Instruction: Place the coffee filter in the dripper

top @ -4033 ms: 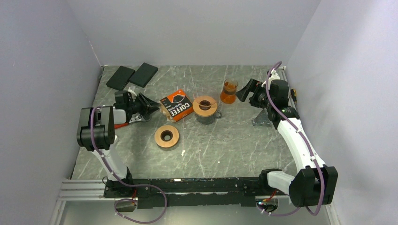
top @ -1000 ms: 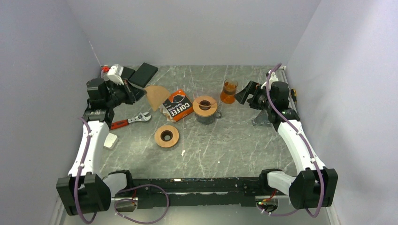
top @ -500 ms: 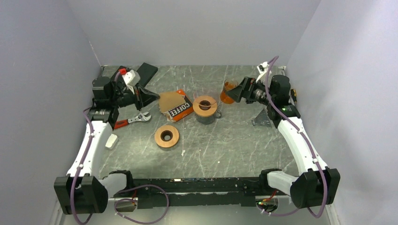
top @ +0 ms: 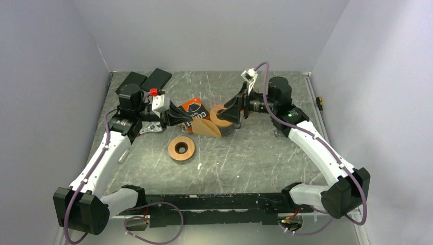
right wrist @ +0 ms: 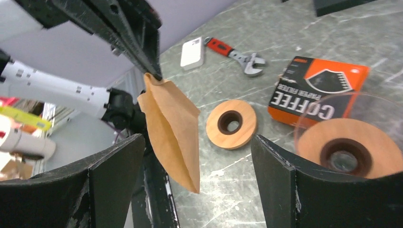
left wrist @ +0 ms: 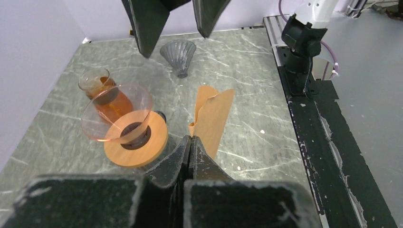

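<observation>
My left gripper is shut on one edge of the brown paper coffee filter. The filter hangs partly spread in the air, just left of the dripper. The dripper is a clear glass cone with a wooden collar, seated on a dark mug. My right gripper hovers at the dripper, facing the filter. Its jaws stand open, still short of the filter.
An orange coffee-filter box lies behind the filter. A loose wooden ring sits nearer the front. Beyond the dripper stand a glass of amber liquid and a grey fluted cone. A wrench and black blocks lie left.
My left arm lifted the filter from near the orange box to beside the dripper. My right arm swung left from the amber glass, its open jaws now just short of the filter.
</observation>
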### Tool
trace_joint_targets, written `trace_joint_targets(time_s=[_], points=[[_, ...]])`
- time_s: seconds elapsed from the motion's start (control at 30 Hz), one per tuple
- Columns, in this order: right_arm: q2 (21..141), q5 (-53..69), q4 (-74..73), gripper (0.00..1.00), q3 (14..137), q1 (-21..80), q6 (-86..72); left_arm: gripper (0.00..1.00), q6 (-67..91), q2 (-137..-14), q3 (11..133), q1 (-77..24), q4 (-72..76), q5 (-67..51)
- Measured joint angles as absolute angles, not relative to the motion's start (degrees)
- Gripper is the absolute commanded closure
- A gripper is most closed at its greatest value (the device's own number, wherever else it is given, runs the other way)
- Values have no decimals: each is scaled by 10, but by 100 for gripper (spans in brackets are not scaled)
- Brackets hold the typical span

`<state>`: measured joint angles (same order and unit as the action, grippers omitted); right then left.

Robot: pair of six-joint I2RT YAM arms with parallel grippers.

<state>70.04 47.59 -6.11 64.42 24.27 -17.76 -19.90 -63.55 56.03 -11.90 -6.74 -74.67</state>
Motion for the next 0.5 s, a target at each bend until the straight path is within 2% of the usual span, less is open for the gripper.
trace_joint_targets(time_s=[0.1, 0.27, 0.5], points=[[708, 484, -72, 28, 648, 272, -150, 100, -203, -636, 560, -128, -61, -753], [715, 484, -101, 29, 656, 307, -114, 100, -203, -636, 559, -135, -47, -754], [724, 457, -118, 39, 657, 325, -92, 100, -203, -636, 559, -140, -37, -754]])
